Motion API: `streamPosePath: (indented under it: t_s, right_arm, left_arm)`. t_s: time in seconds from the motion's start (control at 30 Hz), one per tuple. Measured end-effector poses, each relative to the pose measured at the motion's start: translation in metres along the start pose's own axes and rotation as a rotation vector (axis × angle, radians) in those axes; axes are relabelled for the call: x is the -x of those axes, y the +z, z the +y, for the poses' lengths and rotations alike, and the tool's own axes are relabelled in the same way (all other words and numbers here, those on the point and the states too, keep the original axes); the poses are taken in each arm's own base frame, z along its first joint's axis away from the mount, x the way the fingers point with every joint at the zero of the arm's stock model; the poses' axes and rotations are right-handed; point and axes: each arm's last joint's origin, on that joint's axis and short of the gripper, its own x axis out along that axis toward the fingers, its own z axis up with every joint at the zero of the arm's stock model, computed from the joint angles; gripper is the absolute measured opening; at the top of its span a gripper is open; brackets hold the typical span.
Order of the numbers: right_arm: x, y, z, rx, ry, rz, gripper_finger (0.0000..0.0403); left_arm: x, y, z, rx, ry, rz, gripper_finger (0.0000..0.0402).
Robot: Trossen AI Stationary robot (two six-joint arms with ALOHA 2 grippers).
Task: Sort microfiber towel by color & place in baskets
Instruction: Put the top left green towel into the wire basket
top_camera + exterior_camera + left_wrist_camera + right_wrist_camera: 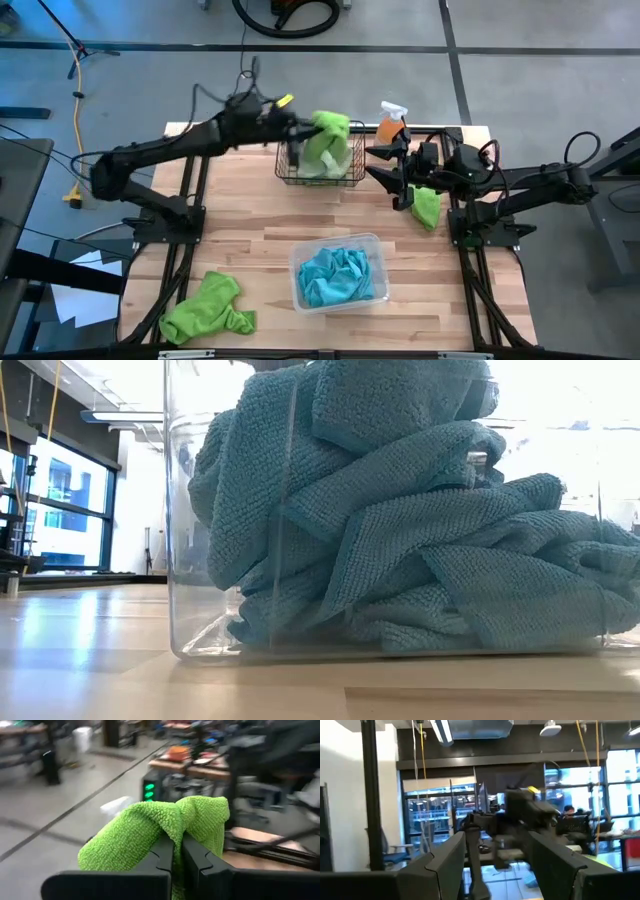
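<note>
My left gripper [300,128] [177,845] is above the black wire basket [285,178] at the table's far edge, shut on a lime green towel [327,142] [150,827]. My right gripper [378,165] [495,855] hovers open just right of the basket and holds nothing. A second lime towel [425,206] lies on the table under the right arm. A third lime towel [210,308] lies crumpled at the near left corner. The clear tub [377,243] [180,560] near the middle holds a heap of turquoise towels [335,275] [400,510]. My left gripper pinches a bunched fold of the lime towel [181,822] between its two fingers [162,855]. The fold bulges out past the fingertips on both sides. The towel is lifted off the table and hangs below the gripper over the basket's opening [325,160].
An orange spray bottle [390,125] stands at the far edge between the basket and the right gripper. Bare wood lies between the basket and the tub and across the table's left half.
</note>
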Motion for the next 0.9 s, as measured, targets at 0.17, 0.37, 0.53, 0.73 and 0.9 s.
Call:
streamPosePath:
  t_s: [0.17,0.37,0.53,0.73,0.9]
  right_arm:
    - [-0.001,0.003,0.000,0.014,-0.014,-0.009,0.0209]
    - [-0.001,0.002,-0.001,0.026,-0.026,-0.002,0.0209]
    - [-0.001,0.003,-0.003,0.096,-0.102,0.000,0.0209]
    - [0.001,0.005,-0.004,0.099,-0.151,-0.006,0.0209]
    - [0.001,0.005,-0.004,0.099,-0.151,-0.005,0.0209]
  left_arm:
    - [-0.032,-0.014,0.030,0.073,0.177,0.055,0.0000]
    - [-0.057,-0.047,0.046,0.206,0.244,0.187,0.0000]
    - [-0.079,-0.088,0.048,0.327,0.374,0.351,0.0000]
    - [-0.102,-0.149,0.048,0.452,0.575,0.569,0.0000]
    - [-0.117,-0.184,0.054,0.599,0.588,0.657,0.0000]
